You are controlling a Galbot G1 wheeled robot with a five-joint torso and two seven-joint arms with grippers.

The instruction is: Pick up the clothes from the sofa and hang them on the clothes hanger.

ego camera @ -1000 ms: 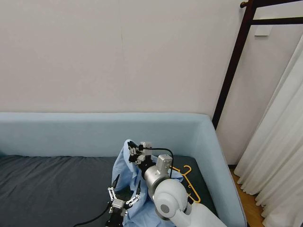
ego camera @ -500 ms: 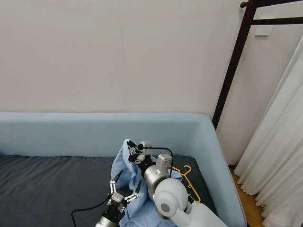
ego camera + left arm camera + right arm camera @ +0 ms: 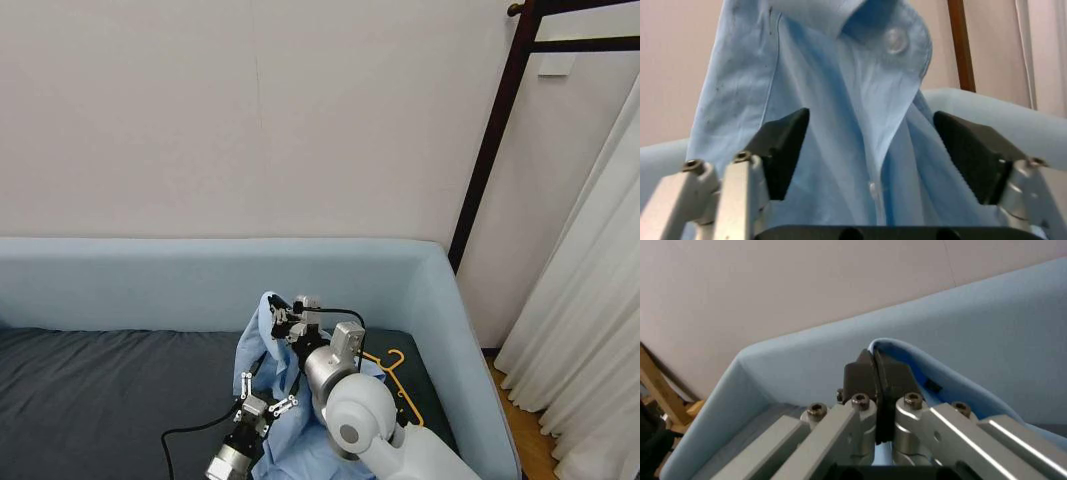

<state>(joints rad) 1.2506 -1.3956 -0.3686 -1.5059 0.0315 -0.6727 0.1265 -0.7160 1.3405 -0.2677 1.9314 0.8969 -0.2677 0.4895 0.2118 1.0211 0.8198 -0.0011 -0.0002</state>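
Lower centre of head view: shirt (image 3: 258, 350) hangs above the sofa (image 3: 150, 275) seat; right gripper (image 3: 287, 326) is pinched closed on a fold at the collar; left gripper (image 3: 266, 388) is spread wide just below, facing the cloth, nothing grasped. Risk, as judged: the thin collar pinch slips under the cloth's weight; or the trailing hem snags the orange hanger (image 3: 395, 358) lying beside it at right. Long axis near vertical; collar up, tail down, pooling on the seat.
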